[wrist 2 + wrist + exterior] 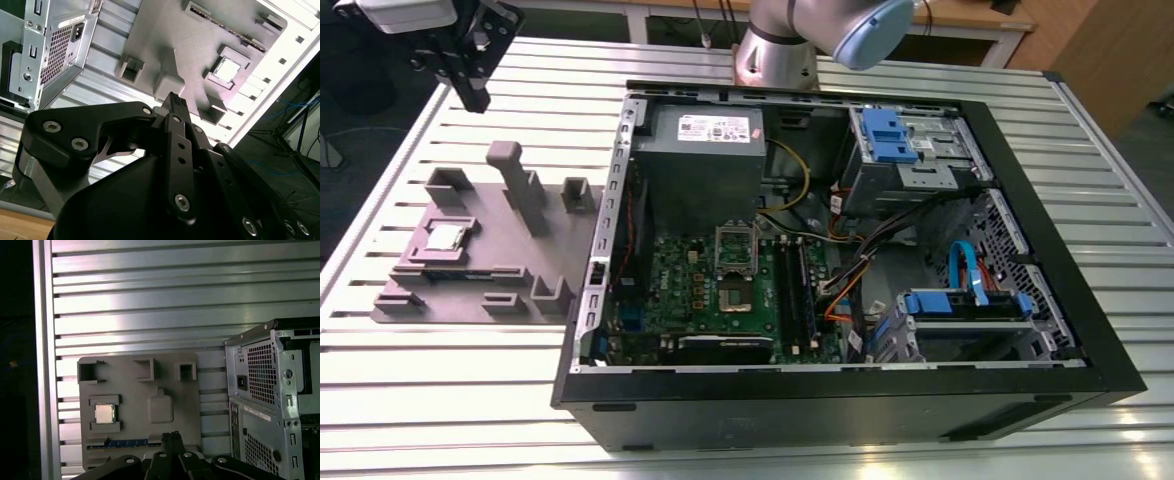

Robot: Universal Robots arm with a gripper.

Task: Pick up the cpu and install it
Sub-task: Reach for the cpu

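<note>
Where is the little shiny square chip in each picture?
Exterior view: the cpu lies in a pocket of the tray, on the exterior view's left of the computer case.
First wrist view: the cpu sits in the tray, between two raised blocks.
Second wrist view: the cpu lies in the same pocket of the tray.
Shared landmark: the mauve-grey tray.
</note>
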